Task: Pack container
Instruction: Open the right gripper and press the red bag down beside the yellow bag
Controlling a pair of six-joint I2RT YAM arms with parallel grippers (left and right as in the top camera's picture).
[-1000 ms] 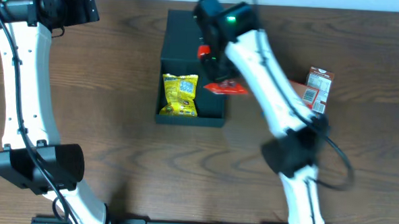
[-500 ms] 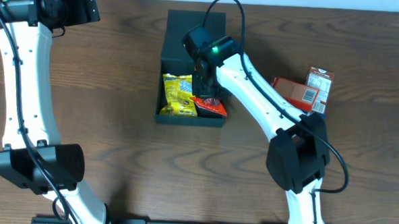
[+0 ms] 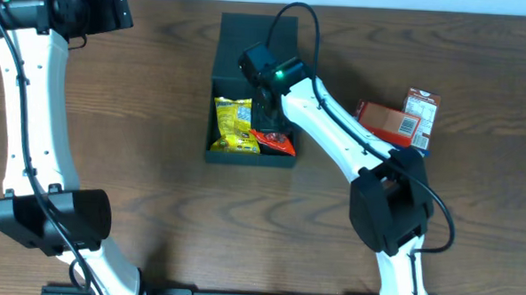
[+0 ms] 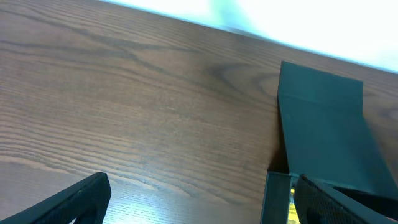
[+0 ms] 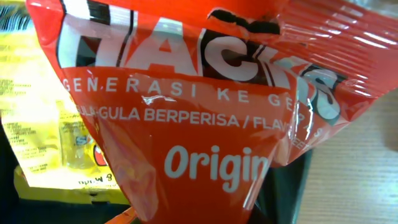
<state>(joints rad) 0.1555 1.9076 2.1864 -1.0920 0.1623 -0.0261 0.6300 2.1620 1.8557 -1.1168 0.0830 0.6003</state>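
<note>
Container (image 3: 253,76) sits upper-middle on the surface (image 3: 156,161). It is matte dark green-black, with the lid flap (image 3: 259,36) open and folded back toward the far edge.

Yellow packet (image 3: 235,126) lies in the container's left half. Red packet (image 3: 276,144) is in the right half, just beside the yellow one, and its edge overlaps the yellow one in the right wrist view.

Right arm (image 3: 334,142) reaches in from lower right, with the right jaws directly over the container's right half, above the red packet. In the right wrist view the red packet fills the frame, "HACKS" and "Origin" are readable, and the foil bunches to a point at the bottom edge. Right jaws are clamped on the red packet, and the fingers themselves are hidden behind the foil. Can't tell if the packet rests on the container floor.

Left arm (image 3: 33,111) is at the far left, with the left jaws up in the top-left corner, well apart from the container. They are spread wide with nothing between them. Fingers (image 4: 81,199) are over bare wood.

Orange-red carton (image 3: 393,120) lies on the surface right of the container, apart from it.
</note>
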